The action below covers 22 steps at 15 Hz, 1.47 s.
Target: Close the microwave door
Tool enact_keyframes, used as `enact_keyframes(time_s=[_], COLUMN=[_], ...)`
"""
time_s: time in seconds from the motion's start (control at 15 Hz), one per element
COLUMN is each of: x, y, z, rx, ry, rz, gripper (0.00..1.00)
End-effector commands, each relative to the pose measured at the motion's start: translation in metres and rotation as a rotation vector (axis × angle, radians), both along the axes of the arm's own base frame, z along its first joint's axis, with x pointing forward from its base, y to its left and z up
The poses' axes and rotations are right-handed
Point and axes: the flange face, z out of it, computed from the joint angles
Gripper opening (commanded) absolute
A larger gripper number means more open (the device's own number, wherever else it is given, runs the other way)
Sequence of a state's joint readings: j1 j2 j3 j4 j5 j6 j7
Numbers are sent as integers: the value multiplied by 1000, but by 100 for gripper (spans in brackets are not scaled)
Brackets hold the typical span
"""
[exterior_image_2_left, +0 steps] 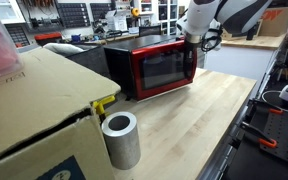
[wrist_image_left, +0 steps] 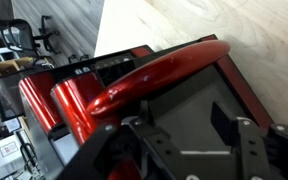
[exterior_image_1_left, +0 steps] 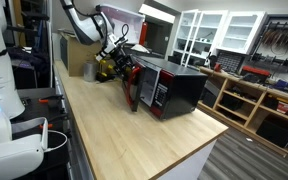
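The microwave stands on the wooden countertop, black-cased with a glossy red front, and shows in both exterior views. The microwave door stands open at an angle to the body. In the wrist view its red bar handle runs across the dark window. My gripper is open and empty, its fingers spread right over the window beside the handle. In the exterior views the gripper hovers at the red door handle.
A brown cardboard box with a yellow part sits beside the microwave. A grey metal cylinder stands in front of the box. The wooden countertop stretches ahead of the microwave. White glass-fronted cabinets stand behind.
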<state>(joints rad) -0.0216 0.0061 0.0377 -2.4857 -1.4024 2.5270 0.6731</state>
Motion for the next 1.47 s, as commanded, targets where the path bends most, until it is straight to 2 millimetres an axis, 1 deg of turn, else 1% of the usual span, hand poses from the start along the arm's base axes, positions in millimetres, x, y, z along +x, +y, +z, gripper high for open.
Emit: enact_keyframes(time_s=[0.0, 0.27, 0.33, 1.0, 1.13, 1.4], x=[-7, -10, -9, 5, 11, 33], y=[3, 6, 6, -8, -10, -15], z=[-6, -12, -13, -34, -37, -38], rx=[-54, -107, -123, -314, -340, -397], ry=[-29, -54, -61, -143, -158, -185], rz=[57, 117, 133, 244, 260, 300], gripper=[36, 5, 1, 0, 0, 0])
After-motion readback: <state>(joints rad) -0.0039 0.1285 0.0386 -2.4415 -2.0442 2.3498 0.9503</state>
